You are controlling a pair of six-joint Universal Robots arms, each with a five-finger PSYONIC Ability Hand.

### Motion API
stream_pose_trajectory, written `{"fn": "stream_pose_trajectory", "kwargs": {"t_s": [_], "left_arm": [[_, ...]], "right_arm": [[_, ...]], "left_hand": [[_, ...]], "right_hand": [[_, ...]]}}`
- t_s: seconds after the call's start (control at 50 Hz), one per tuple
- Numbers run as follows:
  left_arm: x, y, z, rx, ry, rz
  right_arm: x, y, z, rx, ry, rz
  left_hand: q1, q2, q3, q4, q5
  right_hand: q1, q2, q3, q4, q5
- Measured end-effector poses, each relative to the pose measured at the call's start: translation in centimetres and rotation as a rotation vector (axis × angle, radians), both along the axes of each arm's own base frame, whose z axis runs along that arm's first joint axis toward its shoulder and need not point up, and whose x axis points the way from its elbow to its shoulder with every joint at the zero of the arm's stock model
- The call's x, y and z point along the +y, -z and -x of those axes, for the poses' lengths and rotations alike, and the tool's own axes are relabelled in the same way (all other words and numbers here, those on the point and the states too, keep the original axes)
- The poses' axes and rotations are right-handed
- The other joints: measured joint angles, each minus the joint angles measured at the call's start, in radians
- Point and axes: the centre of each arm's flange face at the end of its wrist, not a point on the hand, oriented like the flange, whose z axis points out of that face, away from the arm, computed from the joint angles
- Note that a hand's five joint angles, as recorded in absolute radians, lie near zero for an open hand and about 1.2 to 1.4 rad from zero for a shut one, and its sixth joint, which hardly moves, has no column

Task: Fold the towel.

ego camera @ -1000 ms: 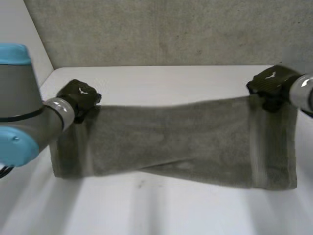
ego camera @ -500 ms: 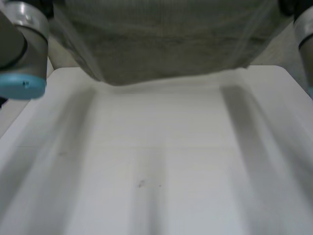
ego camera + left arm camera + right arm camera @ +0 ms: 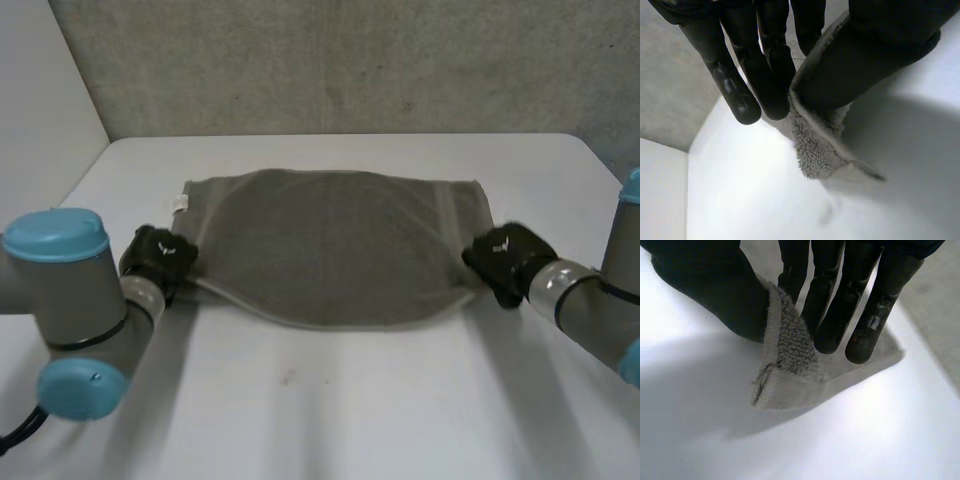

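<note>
Left hand [image 3: 158,258]: pinches, thumb against straight fingers, the near left corner of the grey-green terry towel [image 3: 330,245]. Right hand [image 3: 502,256]: pinches the near right corner likewise. Lies spread on the white table [image 3: 330,410]; corner tips hidden under both thumbs.

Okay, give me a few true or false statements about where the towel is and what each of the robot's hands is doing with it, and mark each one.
1. The towel rests spread on the white table. True.
2. The left hand is open and clear of the towel. False: it pinches the towel's near left corner between thumb and fingers.
3. The right hand pinches the towel's near right corner. True.
4. Both hands are at the towel's far edge, by the wall. False: both are at the near edge, one at each end.
</note>
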Motion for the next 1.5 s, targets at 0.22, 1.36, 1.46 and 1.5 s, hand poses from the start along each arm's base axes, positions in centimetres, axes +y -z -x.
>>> {"fn": "stream_pose_trajectory", "kwargs": {"t_s": [0.22,1.36,1.46,1.5], "left_arm": [[7.9,-4.1,-2.1,-0.180,0.088,-0.214],[-6.8,-4.5,5.0,0.031,0.089,0.302],[-4.1,-5.6,3.8,0.153,0.068,0.250],[-3.5,-5.8,3.6,0.185,0.061,0.235]], "right_arm": [[6.7,-4.5,3.5,0.228,-0.084,-0.300],[-6.6,-3.2,-0.9,-0.178,0.129,0.215],[-4.9,-2.3,0.9,-0.163,0.159,0.043],[-4.6,-1.8,1.4,-0.164,0.171,0.000]], "left_hand": [[0.000,0.000,0.000,0.000,0.000],[-1.037,-1.053,-1.049,-1.051,-1.019],[-1.037,-1.053,-1.049,-1.051,-1.019],[-1.037,-1.053,-1.049,-1.051,-1.019]], "right_hand": [[0.000,0.000,0.000,0.000,0.000],[-0.760,-0.954,-0.978,-0.961,-0.947],[-0.741,-0.914,-0.934,-0.934,-0.911],[-0.701,-0.863,-0.876,-0.883,-0.866]]}}
